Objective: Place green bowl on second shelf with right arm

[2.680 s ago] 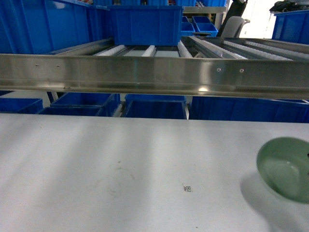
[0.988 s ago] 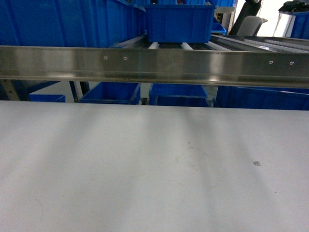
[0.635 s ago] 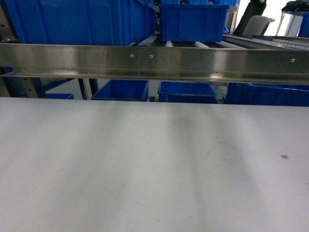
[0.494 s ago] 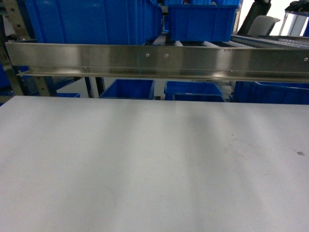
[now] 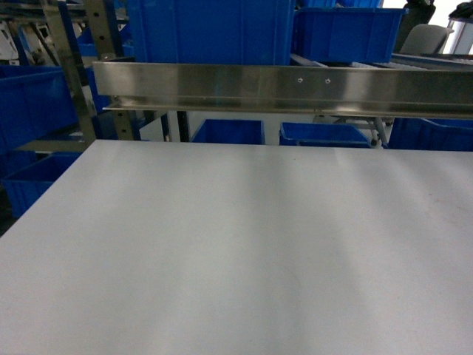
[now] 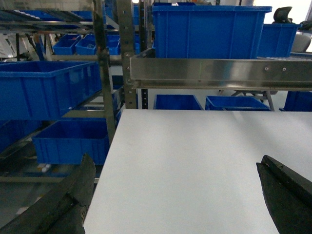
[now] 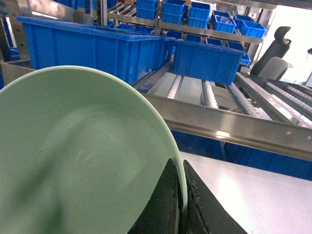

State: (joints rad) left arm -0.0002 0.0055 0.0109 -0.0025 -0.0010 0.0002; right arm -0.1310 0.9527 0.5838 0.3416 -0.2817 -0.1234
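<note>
Empty green bowl [image 7: 83, 156], rim clamped at its 4 o'clock by right fingers [image 7: 179, 202]; left fingers [image 6: 73, 200] spread apart above the tabletop [image 6: 195, 161].

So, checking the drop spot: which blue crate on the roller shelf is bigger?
The left crate, long and wide; the right crate is clearly shorter.

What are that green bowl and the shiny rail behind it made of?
The green bowl looks like glazed ceramic or glossy plastic: smooth, with soft reflections; I cannot tell which. The rail looks like brushed steel: silvery, streaked, with a bright glint.
</note>
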